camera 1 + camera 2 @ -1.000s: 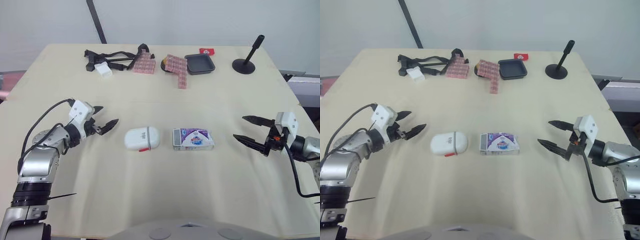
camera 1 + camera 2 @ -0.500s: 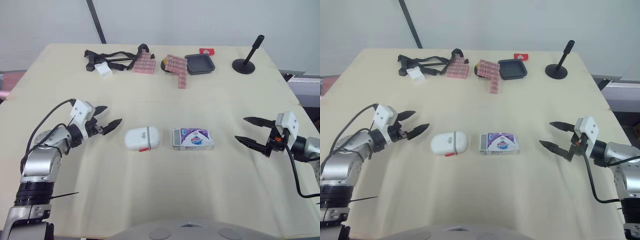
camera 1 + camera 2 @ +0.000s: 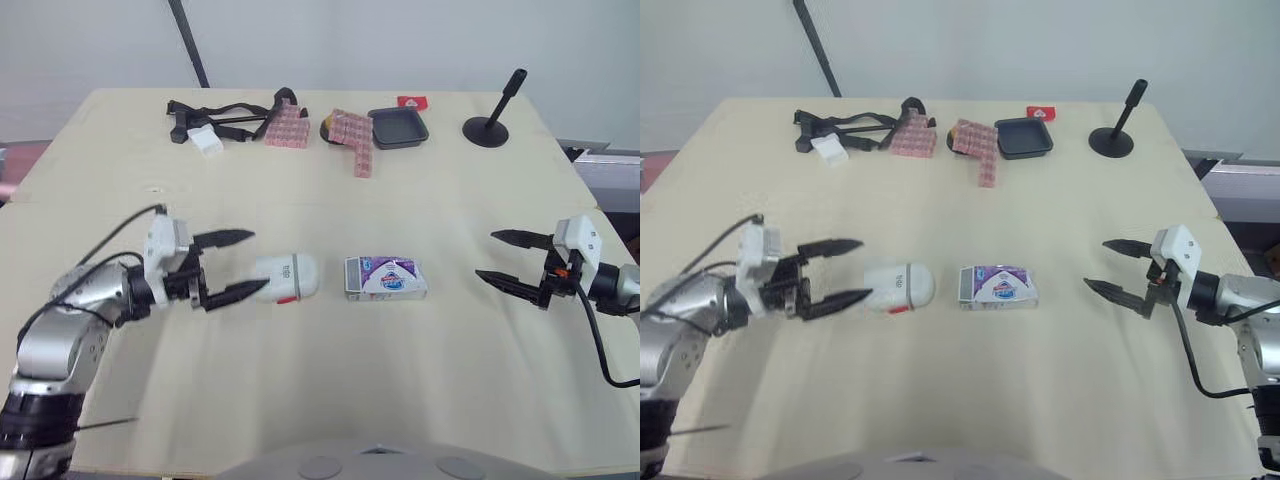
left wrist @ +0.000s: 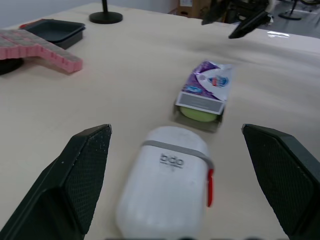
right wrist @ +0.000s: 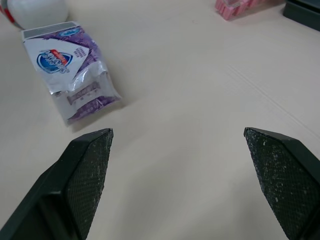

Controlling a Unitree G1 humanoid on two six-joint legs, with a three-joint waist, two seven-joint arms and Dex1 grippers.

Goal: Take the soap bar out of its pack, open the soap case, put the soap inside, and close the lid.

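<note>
Reaching across the cream table [image 3: 300, 400], our left gripper [image 3: 258, 261] stands wide open, its two black fingers flanking the near end of the soap case [image 3: 290, 276]. In the left wrist view there is a clear gap between each textured pad and the case, so we hold nothing. The right gripper [image 3: 485, 255] is also spread open and empty. It hovers well to the right of the soap pack [image 3: 386, 277], with its fingers pointing back toward it.

The case and the pack lie side by side at the table's centre, close together but apart. From the head camera, the pack's end facing the case looks like a plain pale panel. Our left wrist view looks into that end and shows the pale green soap bar [image 4: 199, 113] sitting inside the wrapper. The right wrist view brings out the pack's crinkled foil, purple and white, with a blue-and-red emblem.

The case is a smooth white pill-shaped shell with its lid shut. A grey band circles it, and a small red clasp sits on one side.

Along the far edge lie black straps [image 3: 220, 112], pink studded blocks [image 3: 350, 135], a dark square tray [image 3: 399, 127] and a black stand [image 3: 490, 125] with a round base.
</note>
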